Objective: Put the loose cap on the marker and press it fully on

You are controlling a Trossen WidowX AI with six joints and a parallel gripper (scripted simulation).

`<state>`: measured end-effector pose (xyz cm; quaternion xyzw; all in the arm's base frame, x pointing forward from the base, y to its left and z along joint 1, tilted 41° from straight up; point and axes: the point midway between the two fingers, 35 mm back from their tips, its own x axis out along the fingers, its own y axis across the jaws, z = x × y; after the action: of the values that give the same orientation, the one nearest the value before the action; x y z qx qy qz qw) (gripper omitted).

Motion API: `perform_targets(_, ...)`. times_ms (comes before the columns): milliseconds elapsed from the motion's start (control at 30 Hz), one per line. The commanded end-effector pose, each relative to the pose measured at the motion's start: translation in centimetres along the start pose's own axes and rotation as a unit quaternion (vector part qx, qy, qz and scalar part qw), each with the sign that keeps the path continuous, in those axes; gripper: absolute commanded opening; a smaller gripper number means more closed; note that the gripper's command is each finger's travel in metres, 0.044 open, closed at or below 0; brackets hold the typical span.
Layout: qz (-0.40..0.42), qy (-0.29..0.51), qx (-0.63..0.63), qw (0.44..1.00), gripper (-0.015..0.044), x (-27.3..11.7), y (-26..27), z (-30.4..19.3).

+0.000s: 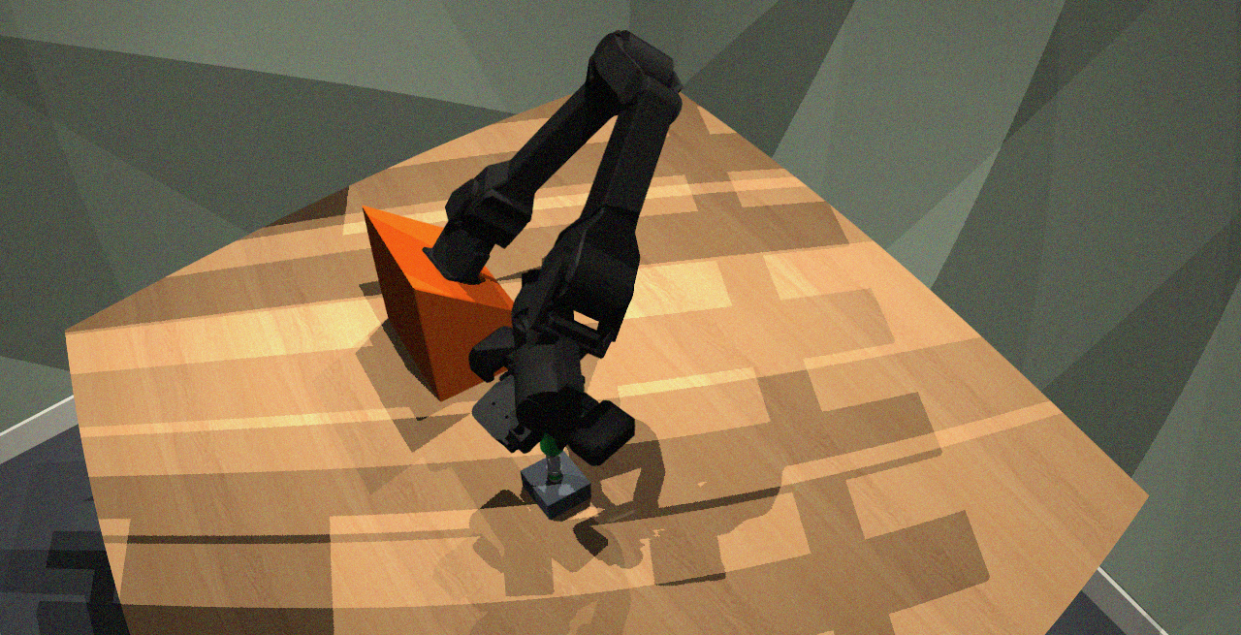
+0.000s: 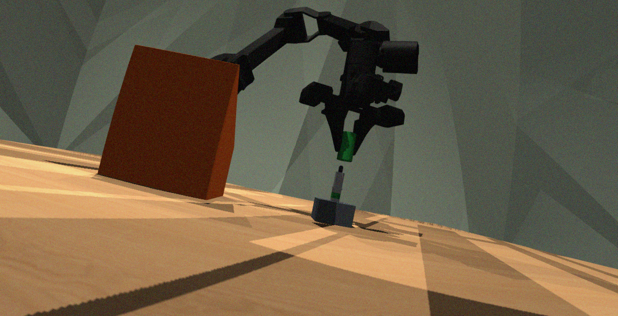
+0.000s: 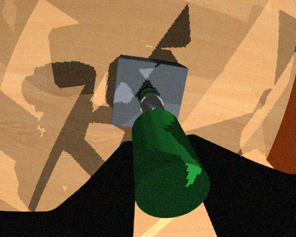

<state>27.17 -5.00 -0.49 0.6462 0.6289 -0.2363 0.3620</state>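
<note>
My gripper (image 2: 345, 147) (image 3: 160, 146) is shut on the green cap (image 1: 548, 445) (image 2: 347, 141) (image 3: 161, 148). The cap is held upright, just above the marker (image 1: 554, 462) (image 2: 338, 183) (image 3: 151, 102), with a small gap between the cap's lower end and the dark tip in the exterior view. The marker has a grey body and a green band, and stands upright in the blue-grey holder block (image 1: 556, 493) (image 2: 344, 213) (image 3: 169, 79). In the wrist view the cap hides the marker's tip. In the top view the arm hides the fingers and part of the cap.
An orange wedge-shaped block (image 1: 407, 319) (image 2: 168, 124) (image 3: 287, 131) stands at the arm's base, behind and to one side of the holder block. The wooden table (image 1: 260, 379) (image 2: 173, 245) carries patchy shadows.
</note>
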Motion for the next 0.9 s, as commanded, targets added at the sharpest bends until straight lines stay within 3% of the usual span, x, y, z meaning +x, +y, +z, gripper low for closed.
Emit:
perform_targets(0,-0.003,0.004,0.005,1.000,0.0000,0.8,-0.2,-0.1)
perform_targets(867,-0.002,0.005,0.005,1.000,0.0000,5.0,-0.3,-0.1)
